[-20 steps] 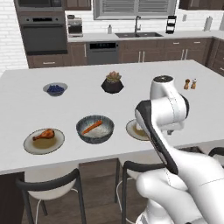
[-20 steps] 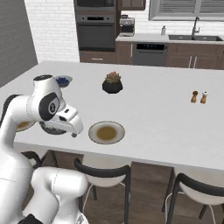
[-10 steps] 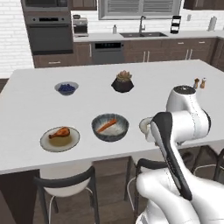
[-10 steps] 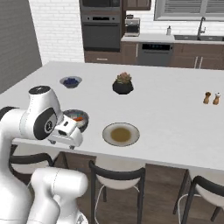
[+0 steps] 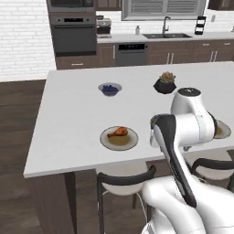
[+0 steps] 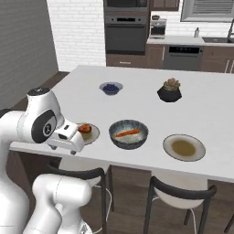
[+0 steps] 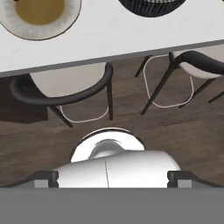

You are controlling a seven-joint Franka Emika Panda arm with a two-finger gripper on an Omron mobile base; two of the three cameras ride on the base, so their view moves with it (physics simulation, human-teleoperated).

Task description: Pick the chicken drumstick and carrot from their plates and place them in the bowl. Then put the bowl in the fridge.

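Observation:
The chicken drumstick (image 5: 118,132) lies on the left plate (image 5: 119,142) near the counter's front edge. The carrot (image 6: 126,133) rests inside the dark ribbed bowl (image 6: 129,140), in the middle. To the bowl's right the other plate (image 6: 184,147) is bare. My hand (image 6: 66,136) hangs at the front edge, just left of the drumstick (image 6: 84,128), and covers part of its plate. In the hand view my gripper (image 7: 109,178) is open and holds nothing, facing the floor. A plate's near half (image 7: 39,27) and the bowl's edge (image 7: 151,8) show at the top.
A small bowl of berries (image 6: 110,87) and a black plant pot (image 6: 169,93) stand farther back on the white counter (image 6: 210,114). Dark-framed stools (image 7: 65,94) are tucked under the front edge. A wall oven (image 5: 74,39) and a sink counter line the back wall.
The base has driven left, so the whole scene has slid right in both base views. My hand has dropped from above the counter to its front edge, still open. The food has not moved.

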